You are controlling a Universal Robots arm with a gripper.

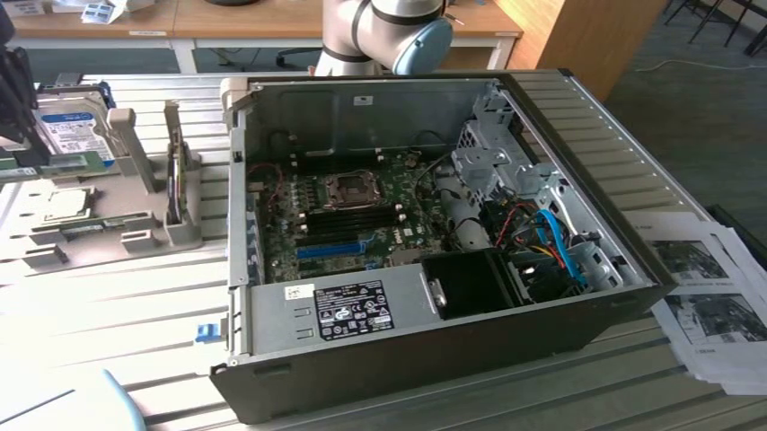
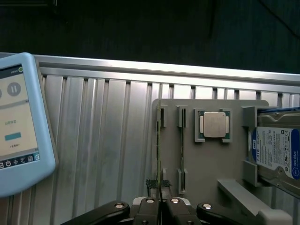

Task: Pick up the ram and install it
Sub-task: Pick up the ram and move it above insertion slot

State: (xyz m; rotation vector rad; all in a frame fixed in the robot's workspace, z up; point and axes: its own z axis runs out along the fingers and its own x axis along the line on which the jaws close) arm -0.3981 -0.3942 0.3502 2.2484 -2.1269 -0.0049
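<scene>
In the wrist view my gripper point(image 2: 160, 205) is shut on the ram point(image 2: 159, 154), a thin green stick seen edge-on along the outer slot of the grey parts holder point(image 2: 234, 173). In the exterior view the gripper point(image 1: 21, 135) is a dark shape at the far left, with the green ram point(image 1: 60, 164) lying level just below it, over the holder point(image 1: 144, 235). A second, similar stick point(image 1: 90, 229) rests lower in the holder. The open computer case point(image 1: 623, 296) stands in the middle, its motherboard point(image 1: 348, 224) showing dark memory slots point(image 1: 359, 214).
The holder also carries a processor chip point(image 2: 214, 124) and a blue-labelled hard drive point(image 2: 277, 151). A light-blue teach pendant point(image 2: 18, 126) lies beside the holder on the ribbed metal table point(image 2: 108, 140). Printed papers point(image 1: 707, 305) lie at the exterior view's right of the case. The arm's base point(image 1: 383, 36) stands behind the case.
</scene>
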